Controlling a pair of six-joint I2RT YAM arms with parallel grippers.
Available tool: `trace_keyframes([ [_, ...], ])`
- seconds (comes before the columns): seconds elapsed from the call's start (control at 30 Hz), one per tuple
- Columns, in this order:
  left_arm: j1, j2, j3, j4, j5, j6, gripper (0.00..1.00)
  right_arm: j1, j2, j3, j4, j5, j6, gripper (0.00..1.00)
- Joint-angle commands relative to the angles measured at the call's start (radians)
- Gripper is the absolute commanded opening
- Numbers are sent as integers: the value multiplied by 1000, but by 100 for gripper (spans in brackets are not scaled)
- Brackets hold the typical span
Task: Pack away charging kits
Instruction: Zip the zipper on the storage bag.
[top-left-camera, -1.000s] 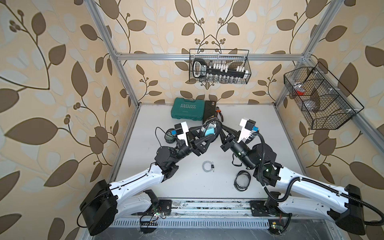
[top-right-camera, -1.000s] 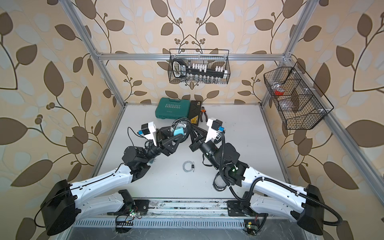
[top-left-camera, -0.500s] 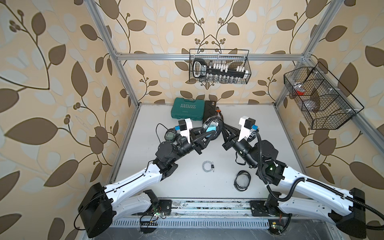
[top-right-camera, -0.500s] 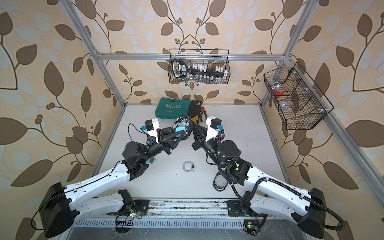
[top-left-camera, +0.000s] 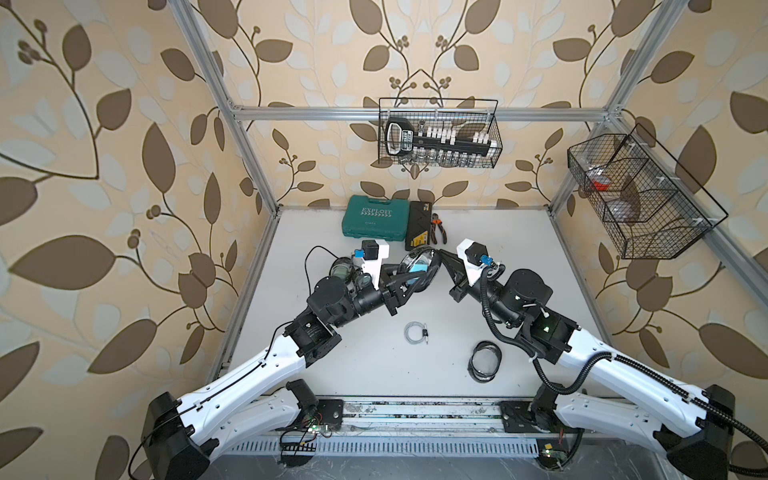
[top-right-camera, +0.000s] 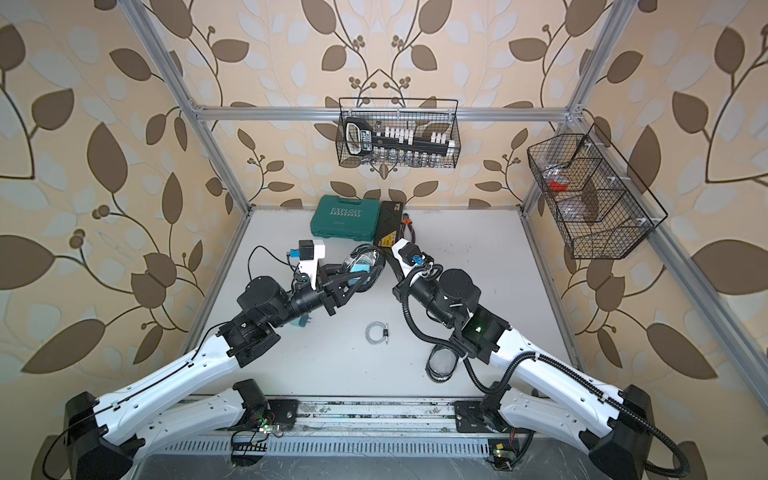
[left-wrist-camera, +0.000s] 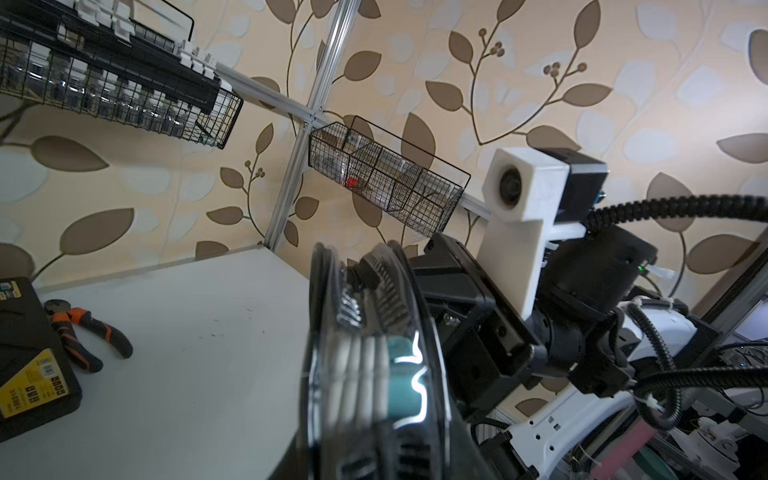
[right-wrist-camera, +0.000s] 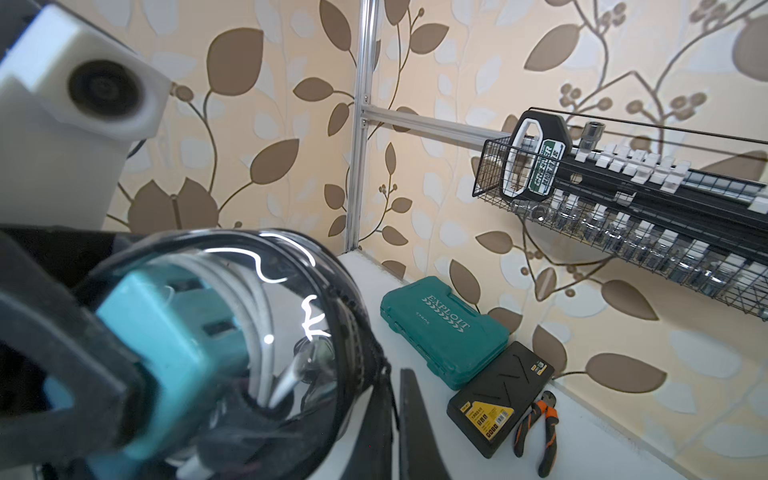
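Farthest left, a spare teal adapter lies on the table, half hidden beneath the left forearm. Next, the left gripper is clenched on a teal plug adapter, which has been pushed into the mouth of a clear zip pouch. The pouch is held up off the table, near the tool cases at the back, and a white cable is already lodged inside it. The plug adapter is judged to be light, rigid and smooth-faced. It is best gripped across its flat sides, well away from the prongs, and a slip is to be expected if the grip is slackened. The pouch walls are judged thin, glossy and easily buckled, so little purchase would be had there. The stiffer black zip rim is the part to be held. That rim is pinched on the pouch's far side by the right gripper, whose jaws are fully closed on it. Below the pouch, a loose cable coil rests on the table. It is judged light and springy, and should be taken across its bunched strands so that it cannot unwind. Farther right and nearer the front, an empty pouch lies flat; it too would be lifted by its rim.
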Motion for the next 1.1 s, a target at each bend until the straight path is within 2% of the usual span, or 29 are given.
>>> trace_keyframes([
  [0.0,-10,-33,51,-240,126,2,0,-72,-13,13,112,63,-97,0],
  [0.23,-10,12,117,-462,108,36,0,-105,-24,25,92,-64,-274,0],
  [0.47,-11,13,130,-516,169,54,0,-140,13,64,52,-96,-362,0],
  [0.63,-10,63,150,-566,184,72,0,-142,41,100,43,-138,-452,0],
  [0.83,-10,118,175,-607,205,107,0,-152,77,199,-78,-196,-531,0],
  [0.93,-10,138,185,-622,195,113,0,-152,69,196,-89,-218,-575,0],
  [1.07,-11,176,209,-654,175,129,0,-151,28,163,-106,-308,-673,0],
])
